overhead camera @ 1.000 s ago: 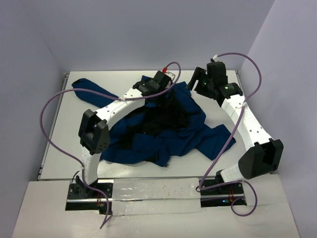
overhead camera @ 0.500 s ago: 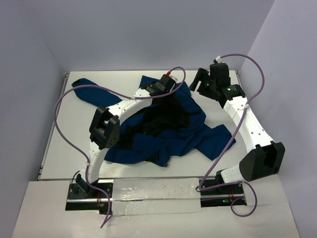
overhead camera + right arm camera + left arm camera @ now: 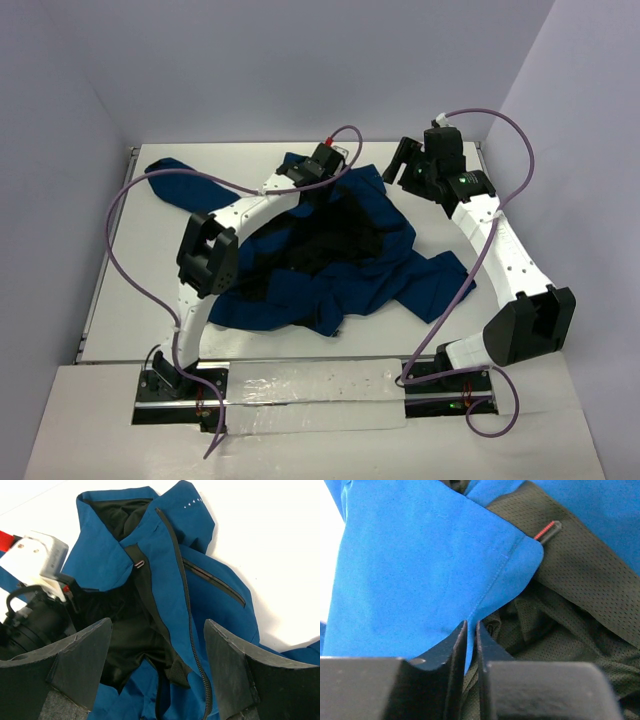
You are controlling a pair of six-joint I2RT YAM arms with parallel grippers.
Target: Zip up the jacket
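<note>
Pinching the jacket (image 3: 420, 570) edge, left gripper (image 3: 471, 626); right gripper (image 3: 157, 627) spread wide.

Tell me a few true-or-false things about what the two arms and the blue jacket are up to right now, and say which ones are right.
1. The jacket lies open with its black lining showing. True.
2. The right gripper is clamped on the fabric. False: its fingers stand wide apart above the jacket and hold nothing.
3. The left gripper has its fingers almost together, with blue fabric in the narrow gap. True.
4. The zipper is closed up to the collar. False: its teeth run along one open front edge, joined to nothing.
5. One sleeve stretches out to the far left. True.
</note>
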